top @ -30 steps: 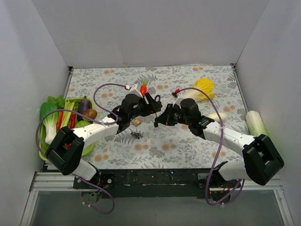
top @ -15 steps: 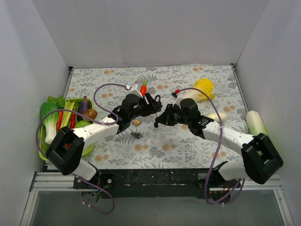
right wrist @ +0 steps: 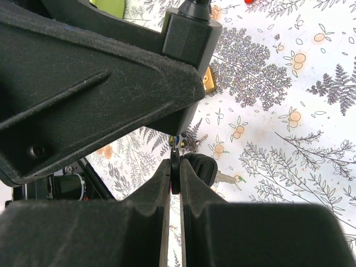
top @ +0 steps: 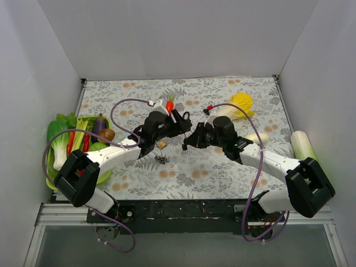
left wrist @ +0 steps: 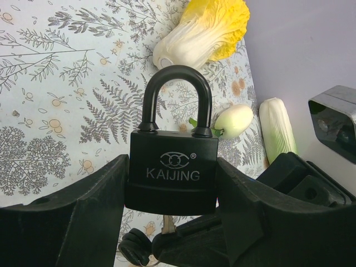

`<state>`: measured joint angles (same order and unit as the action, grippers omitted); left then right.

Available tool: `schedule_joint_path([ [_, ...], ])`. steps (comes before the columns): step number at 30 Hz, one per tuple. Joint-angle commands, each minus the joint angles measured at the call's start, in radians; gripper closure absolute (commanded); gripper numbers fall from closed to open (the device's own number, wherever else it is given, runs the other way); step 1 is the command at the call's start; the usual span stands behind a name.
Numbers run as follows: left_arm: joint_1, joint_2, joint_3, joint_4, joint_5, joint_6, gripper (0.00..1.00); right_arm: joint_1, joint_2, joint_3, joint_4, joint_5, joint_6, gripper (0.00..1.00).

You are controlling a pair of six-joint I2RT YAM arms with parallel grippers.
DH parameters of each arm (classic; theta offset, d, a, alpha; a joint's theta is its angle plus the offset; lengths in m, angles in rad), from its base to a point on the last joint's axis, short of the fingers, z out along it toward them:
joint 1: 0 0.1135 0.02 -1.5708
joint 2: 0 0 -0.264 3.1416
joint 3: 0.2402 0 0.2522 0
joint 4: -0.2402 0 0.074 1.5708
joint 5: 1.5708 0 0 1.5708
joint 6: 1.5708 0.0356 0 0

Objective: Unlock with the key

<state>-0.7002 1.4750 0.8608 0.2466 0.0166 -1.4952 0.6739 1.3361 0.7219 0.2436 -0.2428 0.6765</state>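
Note:
My left gripper (left wrist: 171,186) is shut on a black KAIJING padlock (left wrist: 171,172) and holds it above the table with its shackle (left wrist: 175,97) closed. A key blade (left wrist: 166,223) sits in the bottom of the lock. My right gripper (right wrist: 174,169) is shut on that key's black head (right wrist: 175,177), right under the lock body (right wrist: 189,39). A spare black key (right wrist: 204,168) hangs beside it. In the top view the left gripper (top: 181,125) and the right gripper (top: 189,141) meet at mid-table.
A small brass lock (top: 161,144) and a bunch of keys (top: 161,159) lie on the cloth below the left arm. A green tray of vegetables (top: 55,167) stands at the left. A yellow cabbage (top: 238,104), a carrot (top: 169,105) and a pale cabbage (top: 303,146) lie around.

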Motion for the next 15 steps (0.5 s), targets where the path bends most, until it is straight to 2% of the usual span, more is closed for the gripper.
schedule_joint_path([
  [1, -0.027, -0.056, 0.018, 0.049, 0.016, 0.004, 1.0, -0.016, -0.026, 0.016, 0.097, 0.076, -0.018, 0.99],
  [15, -0.047, -0.038, 0.023, 0.039, 0.017, -0.005, 1.0, -0.002, -0.035, 0.01, 0.137, 0.18, -0.04, 0.99],
])
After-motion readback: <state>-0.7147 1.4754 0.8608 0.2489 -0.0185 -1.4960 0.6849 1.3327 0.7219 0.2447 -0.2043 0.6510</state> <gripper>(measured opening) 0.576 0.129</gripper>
